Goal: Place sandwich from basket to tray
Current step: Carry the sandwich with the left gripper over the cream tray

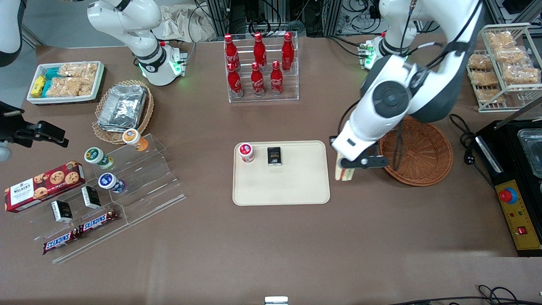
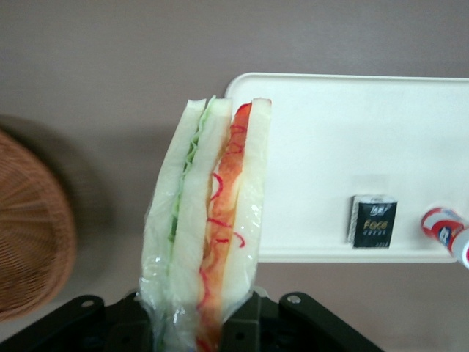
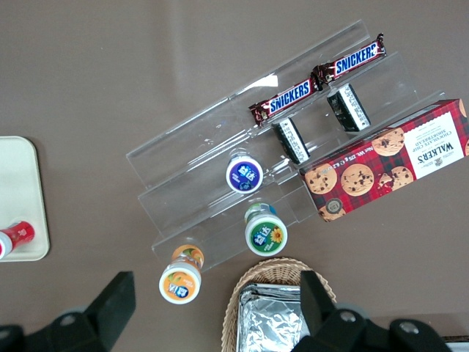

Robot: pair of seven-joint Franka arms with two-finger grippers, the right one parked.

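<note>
From where I'm standing, the tool [image 1: 348, 169] is hanging over the bare worktop [image 1: 271, 245] between the tray [image 1: 296, 190] and the basket [image 1: 417, 152], its fingers clamping one wrapped sandwich [image 1: 342, 171] by its upper end; the wedge is standing upright, clear of the basket and just beside the tray's edge. In the wrist view the sandwich [image 2: 209, 220] is showing green filling between one pair of slices and red-orange between the other, with the tray [image 2: 330, 147] close by and the basket [image 2: 33, 227] empty of anything I can see. I'd judge the carry step is under way; the next move is calling for a short shift sideways over the tray's open stretch, then lowering and releasing. On the tray, farther from me, one small red-capped cup [image 1: 246, 152] and one small black packet [image 1: 274, 156] are sitting side by side, so the nearer half is looking safest. Farther still, six red bottles [image 1: 258, 63] are standing in a clear rack.
</note>
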